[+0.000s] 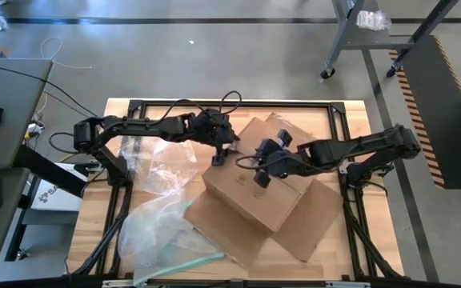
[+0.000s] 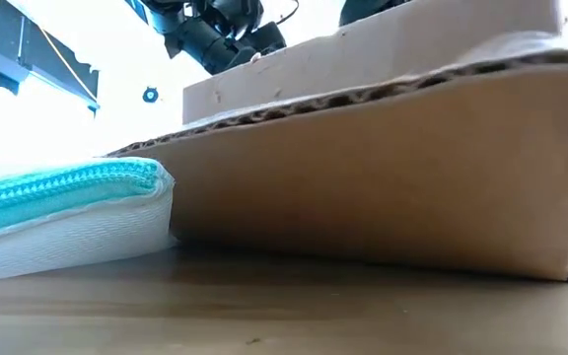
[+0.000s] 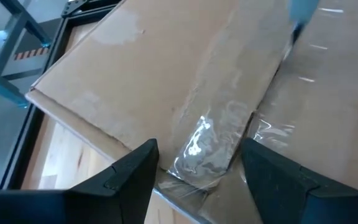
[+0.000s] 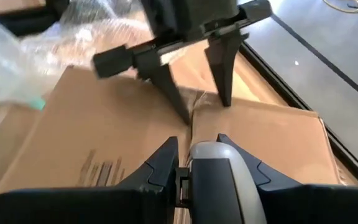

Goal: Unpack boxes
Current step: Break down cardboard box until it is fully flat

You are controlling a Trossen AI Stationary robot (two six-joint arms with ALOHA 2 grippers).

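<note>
The box [image 1: 254, 188] lies mid-table with its taped seam up. The left gripper [image 3: 197, 171] stands at the seam's end, fingers [image 3: 132, 177] spread — the clear tape [image 3: 219, 134] runs on ahead between them. The right gripper [image 4: 197, 165] pinches a grey tool [image 4: 219, 183] between its fingers [image 4: 160, 165], over the seam and facing the left's tips. Bubble wrap [image 1: 162, 220] lies beside the box.

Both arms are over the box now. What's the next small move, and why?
Probably draw the grey tool in the right gripper along the taped seam away from the left gripper. The box is already slit along the seam between the left gripper and the tool, and the left gripper's open fingers straddle the seam at its far edge, seemingly steadying it.
</note>
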